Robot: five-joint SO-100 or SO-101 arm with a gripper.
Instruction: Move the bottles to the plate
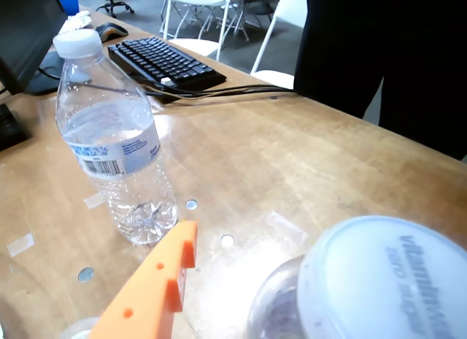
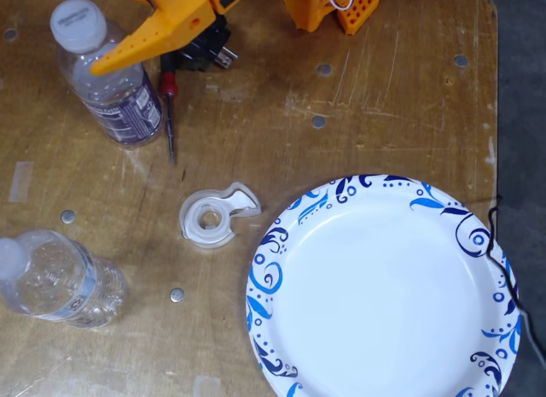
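The bottle with the dark purple-white label point(image 2: 119, 102) stands upright at the top left of the fixed view. In the wrist view its white cap point(image 1: 387, 281) fills the lower right. My orange gripper point(image 2: 90, 55) reaches over it from the top. One orange finger point(image 1: 157, 284) shows just left of this bottle, with a small gap, and the other finger is hidden. The bottle with the pale blue-white label point(image 2: 55, 282) point(image 1: 117, 146) stands apart at the lower left of the fixed view. The plate point(image 2: 384, 286) lies bare at the lower right.
A clear round tape dispenser point(image 2: 213, 216) sits between the bottles and the plate. A screwdriver point(image 2: 171, 115) lies beside the purple-labelled bottle. The wrist view shows a black keyboard point(image 1: 164, 62), a monitor base and a person in black point(image 1: 387, 55) at the table's far edge.
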